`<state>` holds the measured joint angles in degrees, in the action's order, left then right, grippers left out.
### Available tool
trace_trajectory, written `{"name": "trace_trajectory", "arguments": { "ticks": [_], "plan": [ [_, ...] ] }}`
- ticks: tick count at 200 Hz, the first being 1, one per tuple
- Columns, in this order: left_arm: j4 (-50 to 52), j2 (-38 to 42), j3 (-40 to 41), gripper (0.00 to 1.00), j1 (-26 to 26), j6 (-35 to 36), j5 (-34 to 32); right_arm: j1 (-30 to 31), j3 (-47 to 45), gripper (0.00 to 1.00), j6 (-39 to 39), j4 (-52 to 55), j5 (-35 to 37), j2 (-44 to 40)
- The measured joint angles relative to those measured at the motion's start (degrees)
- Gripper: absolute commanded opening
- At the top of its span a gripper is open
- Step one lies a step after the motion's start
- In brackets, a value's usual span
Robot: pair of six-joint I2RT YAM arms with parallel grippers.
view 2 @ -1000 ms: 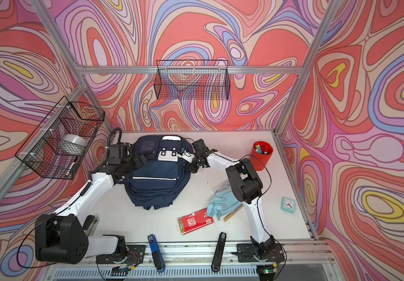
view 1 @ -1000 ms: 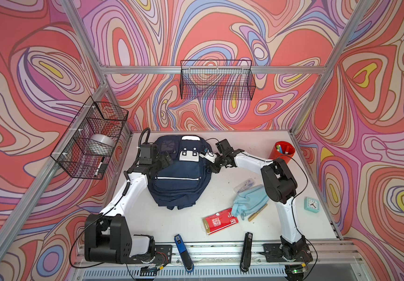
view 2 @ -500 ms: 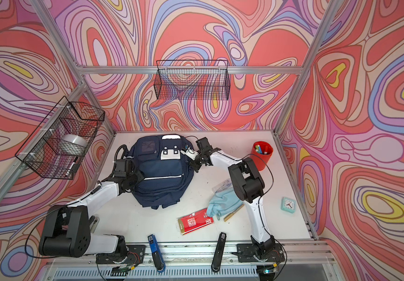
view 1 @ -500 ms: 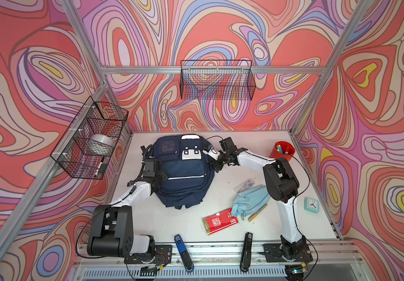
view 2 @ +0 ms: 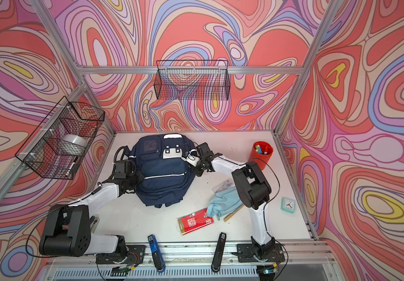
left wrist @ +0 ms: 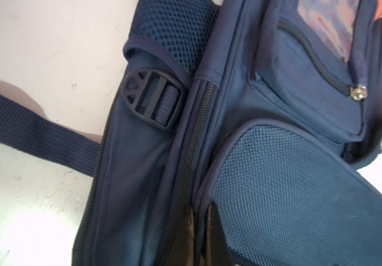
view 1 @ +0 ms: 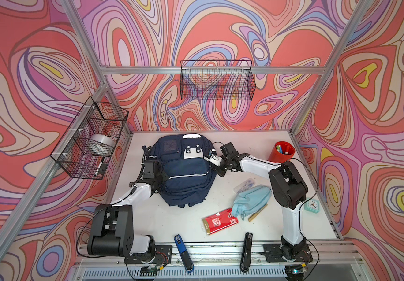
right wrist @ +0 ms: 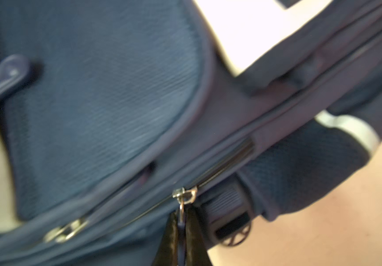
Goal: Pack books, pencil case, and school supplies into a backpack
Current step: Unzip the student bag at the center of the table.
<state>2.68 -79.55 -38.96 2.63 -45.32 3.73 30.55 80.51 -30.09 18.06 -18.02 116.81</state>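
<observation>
Backpack (view 1: 186, 175): navy, lying flat and front up at the far middle of the white counter (view 1: 171, 219), between the two arms and nearer the left arm (view 1: 135, 194).
Backpack's long axis: runs from the back wall toward the robot's bases. The top, with the white patch (view 1: 192, 152), points to the back wall and the bottom points to the bases.
Left fingers (left wrist: 218, 232): together, pinched on a seam of the backpack (left wrist: 300, 99) beside its mesh side pocket (left wrist: 289, 195), on the bag's left flank. A black strap buckle (left wrist: 153, 101) sits farther along that side.
Right fingers (right wrist: 168, 244): together, clamped on the zip pull (right wrist: 181, 208), which hangs from a metal slider on the bag's right flank. This view is blurred.
Right arm (view 1: 254, 164) (view 2: 225, 164): reaches in from the right to the bag's upper right edge in both top views.
Pencil case (view 1: 251, 199): light blue, on the counter right of the bag and apart from it, with its long axis slanted.
Red packet (view 1: 220, 221): flat, touching the pencil case's near end.
Pen (view 1: 258, 212): tan, just beside the pencil case and roughly parallel to it.
Clear packet (view 1: 244, 185): just beyond the pencil case's far side.
Other things: red cup (view 1: 284, 152) of markers near the far right corner; blue stapler (view 1: 184, 253) and black stapler (view 1: 246, 251) at the near edge; small teal clock (view 1: 313, 205) at the right edge.
</observation>
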Motion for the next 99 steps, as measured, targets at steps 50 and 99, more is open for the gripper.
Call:
{"name": "trace_trajectory", "arguments": {
  "ticks": [50, 99],
  "plan": [
    [-0.4, 0.6, 0.3, 0.0, 0.0, -3.5, 0.4, 2.8, -5.5, 0.0, 4.5, 0.4, 2.1, -7.0],
    [-3.4, 1.9, 3.3, 0.0, -0.1, -6.4, 0.2, 11.3, -11.6, 0.0, 14.1, 1.0, 10.0, -12.8]
  ]
}}
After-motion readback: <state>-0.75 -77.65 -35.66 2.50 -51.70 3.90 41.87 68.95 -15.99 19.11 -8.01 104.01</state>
